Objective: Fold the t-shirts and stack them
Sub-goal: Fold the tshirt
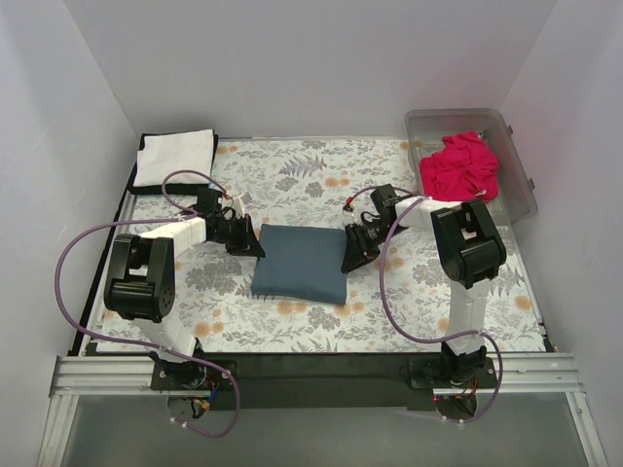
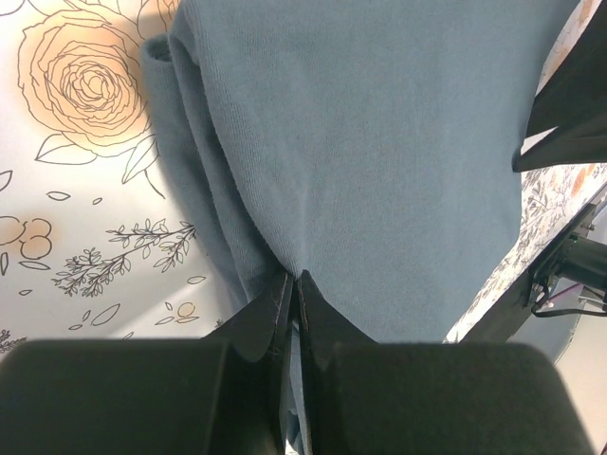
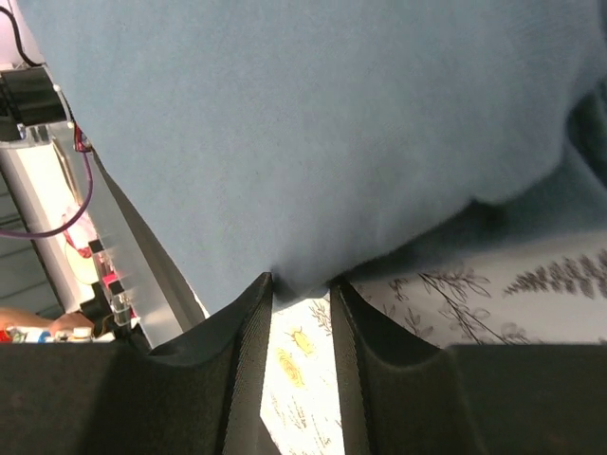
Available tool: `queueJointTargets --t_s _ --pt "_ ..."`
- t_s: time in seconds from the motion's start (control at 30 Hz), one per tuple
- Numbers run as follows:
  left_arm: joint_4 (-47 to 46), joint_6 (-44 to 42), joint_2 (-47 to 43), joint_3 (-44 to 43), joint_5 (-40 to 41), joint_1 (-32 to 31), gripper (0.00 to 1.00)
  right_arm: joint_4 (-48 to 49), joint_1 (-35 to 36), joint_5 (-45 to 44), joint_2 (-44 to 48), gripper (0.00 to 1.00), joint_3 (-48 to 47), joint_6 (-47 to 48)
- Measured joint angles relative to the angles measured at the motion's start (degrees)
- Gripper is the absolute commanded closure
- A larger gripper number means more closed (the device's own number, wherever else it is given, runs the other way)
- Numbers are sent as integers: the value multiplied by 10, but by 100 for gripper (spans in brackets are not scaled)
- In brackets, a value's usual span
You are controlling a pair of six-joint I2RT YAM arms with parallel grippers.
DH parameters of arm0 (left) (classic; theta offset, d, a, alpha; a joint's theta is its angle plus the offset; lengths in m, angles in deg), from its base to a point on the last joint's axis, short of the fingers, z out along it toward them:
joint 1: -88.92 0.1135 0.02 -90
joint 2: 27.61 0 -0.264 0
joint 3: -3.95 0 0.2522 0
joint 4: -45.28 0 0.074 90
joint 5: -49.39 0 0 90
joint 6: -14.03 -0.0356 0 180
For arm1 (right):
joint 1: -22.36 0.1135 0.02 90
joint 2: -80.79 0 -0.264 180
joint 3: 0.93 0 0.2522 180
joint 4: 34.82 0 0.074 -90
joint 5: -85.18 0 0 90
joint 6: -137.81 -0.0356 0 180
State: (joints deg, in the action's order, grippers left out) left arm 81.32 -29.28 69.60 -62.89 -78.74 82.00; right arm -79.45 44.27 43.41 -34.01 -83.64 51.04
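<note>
readable text: none | labels: none | brands: none | numbers: none | signs: none in any view

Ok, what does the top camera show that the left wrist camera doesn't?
Only the top view: the pink shirt in the clear bin and the white folded shirt. Only the left wrist view: the left gripper pinched shut on the slate-blue shirt along its layered edge. Both: that shirt lying on the floral cloth.

Bare floral cloth [image 1: 292, 326] before the blue shirt [image 1: 300, 263]; bin [image 1: 514, 146] far right, white shirt [image 1: 175, 156] far left.
</note>
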Motion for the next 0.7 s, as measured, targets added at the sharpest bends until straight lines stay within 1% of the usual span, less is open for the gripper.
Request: queueJointTargets --t_s 0.07,0.1,0.17,0.2,0.37,0.5,0.7 --pt "0 0 0 0 0 0 100 0 4 2 -4 70 -1 -1" --pt "0 0 0 0 0 0 100 0 5 2 -5 81 -2 -1" --pt "0 0 0 0 0 0 100 0 7 2 -5 94 -5 0" --pt "0 0 0 0 1 0 100 0 7 2 -5 99 -7 -2" --pt "4 -1 0 0 20 2 100 -2 7 -9 -4 99 -7 1" --pt "10 -9 0 0 32 14 100 -7 -4 -29 0 99 -8 9" --pt "6 -20 30 0 19 20 100 -7 -15 -43 0 99 -31 26"
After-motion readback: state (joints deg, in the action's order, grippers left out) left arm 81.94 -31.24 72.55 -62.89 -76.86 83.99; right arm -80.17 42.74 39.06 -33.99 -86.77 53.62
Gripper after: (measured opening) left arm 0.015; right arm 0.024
